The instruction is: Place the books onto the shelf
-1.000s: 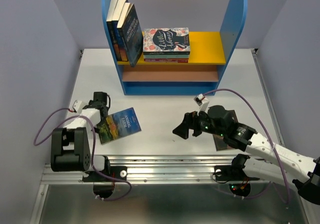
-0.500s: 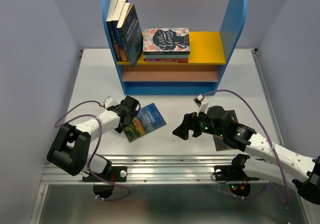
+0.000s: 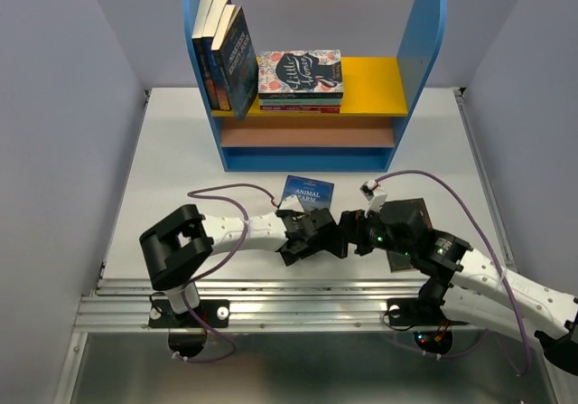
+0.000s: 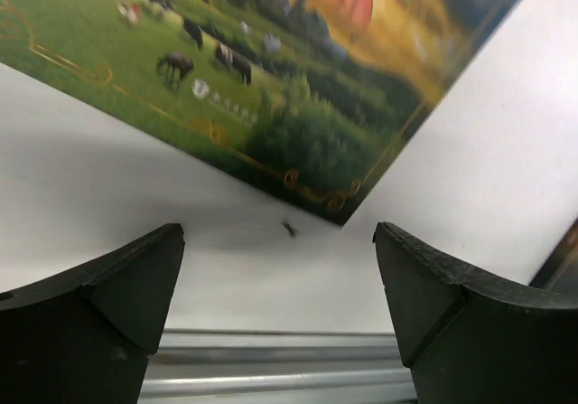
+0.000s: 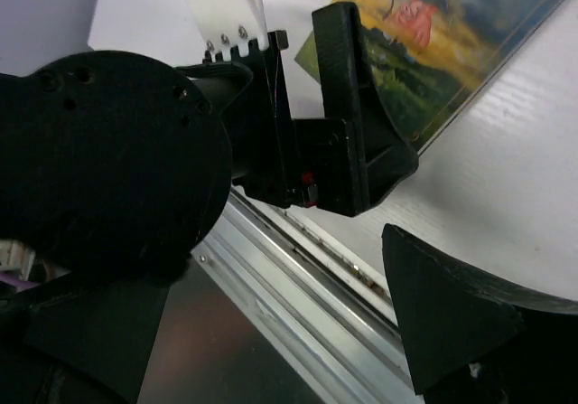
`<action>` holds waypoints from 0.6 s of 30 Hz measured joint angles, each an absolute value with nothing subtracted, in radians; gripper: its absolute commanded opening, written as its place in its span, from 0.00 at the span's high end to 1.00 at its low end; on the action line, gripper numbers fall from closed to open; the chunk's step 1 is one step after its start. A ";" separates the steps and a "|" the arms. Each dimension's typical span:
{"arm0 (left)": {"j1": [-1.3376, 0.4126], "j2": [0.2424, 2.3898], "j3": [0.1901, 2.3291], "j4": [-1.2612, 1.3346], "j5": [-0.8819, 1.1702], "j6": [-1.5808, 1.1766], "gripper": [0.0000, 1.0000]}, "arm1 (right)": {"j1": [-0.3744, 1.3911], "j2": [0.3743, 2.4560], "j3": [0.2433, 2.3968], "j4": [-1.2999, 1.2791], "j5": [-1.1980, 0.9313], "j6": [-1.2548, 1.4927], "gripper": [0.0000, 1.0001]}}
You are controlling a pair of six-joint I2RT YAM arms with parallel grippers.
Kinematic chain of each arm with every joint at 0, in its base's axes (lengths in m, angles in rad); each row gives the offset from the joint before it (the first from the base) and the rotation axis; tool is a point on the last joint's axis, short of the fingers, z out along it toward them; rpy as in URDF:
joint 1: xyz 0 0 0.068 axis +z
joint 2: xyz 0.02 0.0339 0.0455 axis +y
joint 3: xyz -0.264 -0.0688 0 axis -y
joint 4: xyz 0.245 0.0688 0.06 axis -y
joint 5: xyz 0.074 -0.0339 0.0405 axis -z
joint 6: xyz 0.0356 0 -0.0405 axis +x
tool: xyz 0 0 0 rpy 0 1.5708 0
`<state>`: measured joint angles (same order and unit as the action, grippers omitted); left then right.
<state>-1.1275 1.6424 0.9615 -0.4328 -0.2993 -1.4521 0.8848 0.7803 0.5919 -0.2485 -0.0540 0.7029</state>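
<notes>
Risk of a knock between left gripper (image 3: 316, 234) and right gripper (image 3: 350, 232), crowded almost touching in front of the shelf (image 3: 307, 160); both spread wide, nothing held. Could also shove the book (image 3: 307, 192) (thin, square-cornered, glossy paperback, flat on the smooth white surface (image 3: 181, 151) between the shelf and the grippers) instead of gripping it: little edge to catch, slick cover.

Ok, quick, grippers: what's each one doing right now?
Left gripper: open, empty; book lies just ahead.
Right gripper: open, empty.
</notes>
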 measured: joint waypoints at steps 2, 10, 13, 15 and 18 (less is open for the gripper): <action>-1.172 1.686 1.019 -0.466 -0.281 -1.465 0.01 | 0.900 0.761 0.581 -0.324 -0.048 0.723 0.00; -1.190 1.632 1.013 -0.500 -0.293 -1.490 0.01 | 0.925 0.624 0.580 -0.393 0.047 0.817 0.00; -1.199 1.509 0.966 -0.490 -0.323 -1.492 0.01 | 0.929 0.559 0.586 -0.380 0.089 0.864 0.00; -1.204 1.442 0.955 -0.480 -0.346 -1.491 0.01 | 0.944 0.548 0.616 -0.367 0.090 0.881 0.00; -1.169 1.331 0.902 -0.474 -0.361 -1.475 0.01 | 0.920 0.565 0.658 -0.410 0.222 0.888 0.00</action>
<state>-1.1690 1.3312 0.9020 -0.4736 -0.3611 -1.4750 0.9195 0.5648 0.6582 -0.4099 0.2218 0.8875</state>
